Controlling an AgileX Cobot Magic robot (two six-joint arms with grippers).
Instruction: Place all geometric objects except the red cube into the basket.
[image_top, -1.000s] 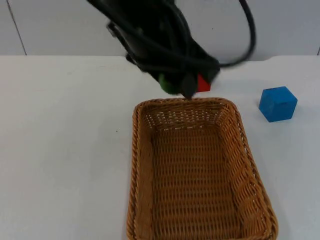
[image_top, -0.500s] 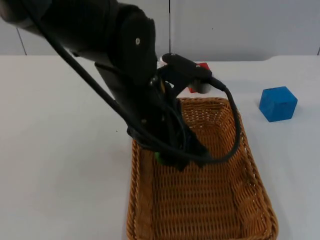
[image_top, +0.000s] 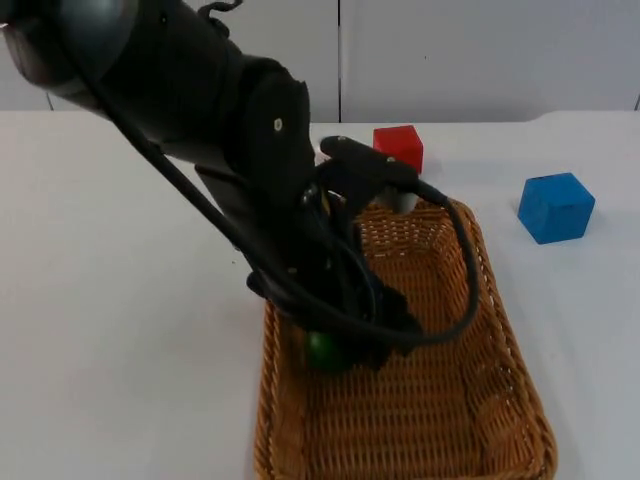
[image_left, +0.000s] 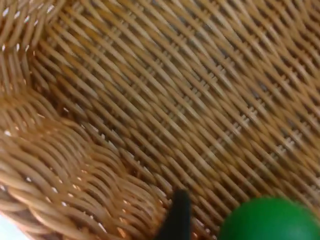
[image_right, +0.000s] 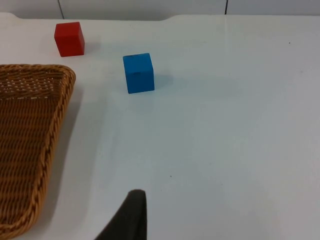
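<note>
The woven basket (image_top: 492, 292) lies at the middle of the table, near its front edge. My left gripper (image_top: 352, 350) reaches down inside it by the left wall, opening to let go of a green ball (image_top: 321, 352). The left wrist view has that ball (image_left: 270, 220) beside a black fingertip (image_left: 176, 215), just over the wicker floor (image_left: 200, 100). A red cube (image_top: 398, 147) stands behind the basket, and a blue cube (image_top: 556, 207) sits to the basket's right. My right gripper (image_right: 131, 217) waits over bare table, with the blue cube (image_right: 138, 73), red cube (image_right: 69, 38) and basket rim (image_right: 60, 95) ahead of it.
The left arm and its cable hang over the basket's back left part. White table top stretches to the left and right of the basket, and a grey partition wall (image_top: 480, 50) closes off the far side.
My left arm swung from behind the basket to inside it, carrying the green ball, then sank lower toward the floor. The red cube is uncovered again.
</note>
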